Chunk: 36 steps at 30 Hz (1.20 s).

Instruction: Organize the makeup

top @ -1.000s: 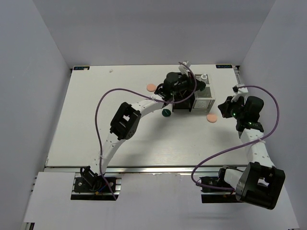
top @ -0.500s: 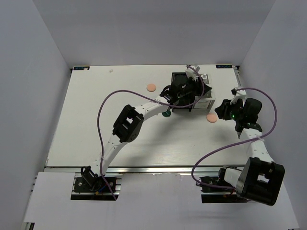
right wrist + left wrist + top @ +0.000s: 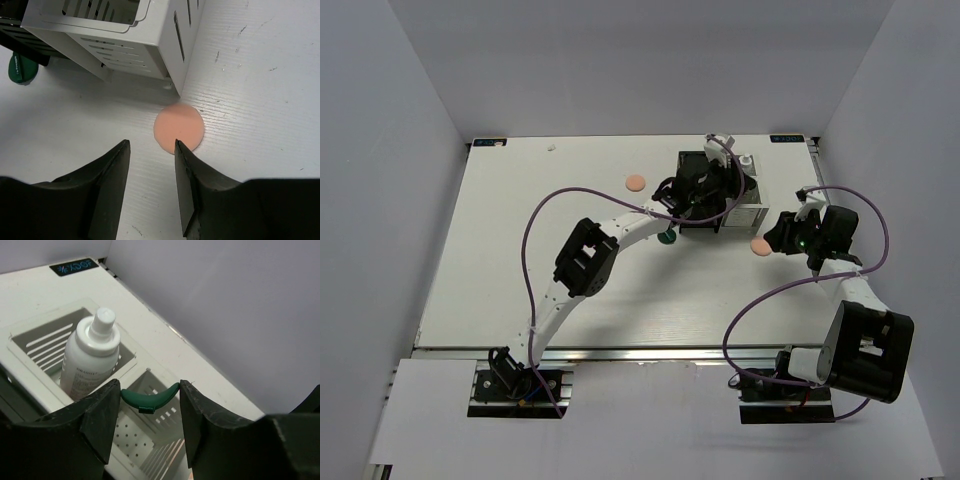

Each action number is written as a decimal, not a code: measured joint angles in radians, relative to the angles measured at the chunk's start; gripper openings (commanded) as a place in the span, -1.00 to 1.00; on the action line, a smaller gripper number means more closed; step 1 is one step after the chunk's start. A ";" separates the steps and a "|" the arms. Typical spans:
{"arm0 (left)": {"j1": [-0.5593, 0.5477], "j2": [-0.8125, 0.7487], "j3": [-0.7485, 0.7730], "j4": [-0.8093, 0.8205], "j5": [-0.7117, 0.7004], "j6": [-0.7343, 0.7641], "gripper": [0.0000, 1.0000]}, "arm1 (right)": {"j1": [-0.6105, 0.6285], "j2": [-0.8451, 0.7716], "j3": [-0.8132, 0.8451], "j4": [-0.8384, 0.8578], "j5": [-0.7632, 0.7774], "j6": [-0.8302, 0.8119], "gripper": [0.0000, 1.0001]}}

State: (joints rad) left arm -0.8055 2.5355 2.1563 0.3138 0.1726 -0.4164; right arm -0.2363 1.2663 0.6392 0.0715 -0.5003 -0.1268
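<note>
A dark-green disc spans the gap between the tips of my left gripper, bowed and touching both fingers. It hangs over an empty slot of the white organizer. A white bottle stands in the slot behind. In the top view the left gripper is over that organizer. My right gripper is open just above the table, with nothing between its fingers. A peach-pink puff lies just past its right fingertip, beside the organizer's corner. A second green disc lies on the table.
A black organizer stands against the white one's left side. Another peach-pink puff lies further left on the table. The back wall stands close behind the organizers. Purple cables loop over both arms.
My left gripper stayed over the white organizer, and its jaws widened. My right gripper opened and moved left and down toward the pink puff.
</note>
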 measured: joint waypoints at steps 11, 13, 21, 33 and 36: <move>0.000 -0.014 -0.032 -0.029 0.015 0.008 -0.12 | 0.000 0.008 0.000 0.006 0.000 -0.004 -0.04; 0.000 -0.014 -0.032 -0.030 0.018 0.009 0.18 | 0.000 0.008 0.000 0.006 0.000 -0.004 -0.04; 0.000 -0.026 -0.033 -0.037 0.023 0.010 0.56 | 0.000 0.008 0.000 0.006 -0.001 -0.004 -0.03; 0.002 -0.048 -0.031 -0.043 0.009 -0.010 -0.82 | 0.000 0.017 0.000 0.010 0.010 -0.009 -0.08; 0.010 -0.060 -0.014 -0.046 -0.013 -0.033 -0.75 | 0.000 0.061 0.013 0.008 0.044 -0.011 -0.08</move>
State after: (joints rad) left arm -0.7952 2.4752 2.1422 0.2676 0.1593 -0.4496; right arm -0.2363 1.3277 0.6521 0.0799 -0.4564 -0.1383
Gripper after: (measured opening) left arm 0.099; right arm 0.461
